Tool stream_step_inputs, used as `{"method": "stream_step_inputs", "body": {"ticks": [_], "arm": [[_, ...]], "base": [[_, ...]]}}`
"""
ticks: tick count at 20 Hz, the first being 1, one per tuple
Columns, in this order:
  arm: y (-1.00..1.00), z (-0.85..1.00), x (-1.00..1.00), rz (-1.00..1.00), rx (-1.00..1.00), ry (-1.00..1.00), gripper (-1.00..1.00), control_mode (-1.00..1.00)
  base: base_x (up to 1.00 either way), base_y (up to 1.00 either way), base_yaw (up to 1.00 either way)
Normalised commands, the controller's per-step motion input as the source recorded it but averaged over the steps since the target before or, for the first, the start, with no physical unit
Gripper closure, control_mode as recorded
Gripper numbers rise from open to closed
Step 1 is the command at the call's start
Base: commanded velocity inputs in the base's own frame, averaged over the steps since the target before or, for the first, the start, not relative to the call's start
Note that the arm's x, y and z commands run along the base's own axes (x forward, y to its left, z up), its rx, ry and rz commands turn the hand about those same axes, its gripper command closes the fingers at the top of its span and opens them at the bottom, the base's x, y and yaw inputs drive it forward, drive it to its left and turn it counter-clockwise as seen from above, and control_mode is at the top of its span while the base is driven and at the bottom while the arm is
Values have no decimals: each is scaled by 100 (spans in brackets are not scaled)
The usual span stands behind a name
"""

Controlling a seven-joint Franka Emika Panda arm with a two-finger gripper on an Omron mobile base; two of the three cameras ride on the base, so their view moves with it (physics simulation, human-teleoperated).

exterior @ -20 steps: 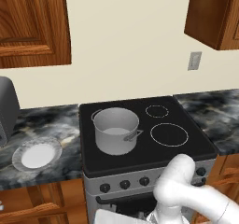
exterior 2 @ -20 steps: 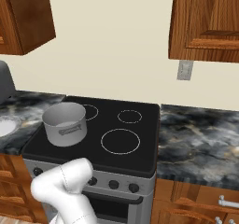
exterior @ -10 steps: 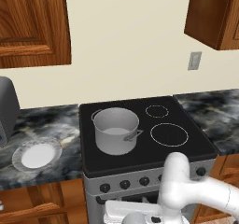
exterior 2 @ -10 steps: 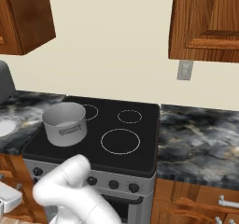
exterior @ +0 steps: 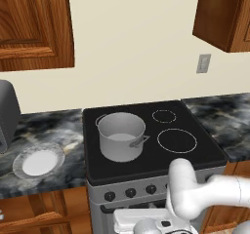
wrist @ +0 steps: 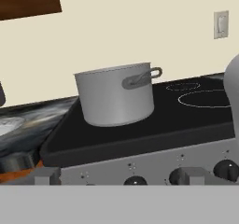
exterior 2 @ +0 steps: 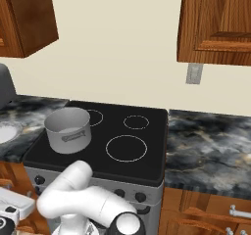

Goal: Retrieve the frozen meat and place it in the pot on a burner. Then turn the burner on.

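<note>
Arm folded low before the stove (exterior: 146, 179), hand (wrist: 116, 183) open (facing the pot (wrist: 115, 93)).

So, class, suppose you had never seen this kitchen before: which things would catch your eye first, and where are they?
The grey steel pot stands out, sitting on the black stovetop at its front left. To its left, a round grey plate with a white centre lies on the dark marbled counter. The robot's white arm bends low in front of the stove's knobs.
</note>
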Motion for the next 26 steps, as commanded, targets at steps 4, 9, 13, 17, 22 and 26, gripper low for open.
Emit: {"method": "stream_step_inputs", "body": {"ticks": [4, 9, 13, 17, 22, 26], "arm": [[23, -30, 0, 9, -1, 0, -100, -100], [23, -16, 0, 1, -2, 0, -100, -100], [9, 0, 5, 0, 0, 2, -100, -100], [9, -8, 7, 0, 0, 0, -100, -100], [12, -17, 6, 0, 0, 0, -100, -100], [0, -3, 4, 0, 0, 0, -100, -100]], "base": [[0, 0, 0], [0, 0, 0], [0, 0, 0], [0, 0, 0], [0, 0, 0], [0, 0, 0]]}}
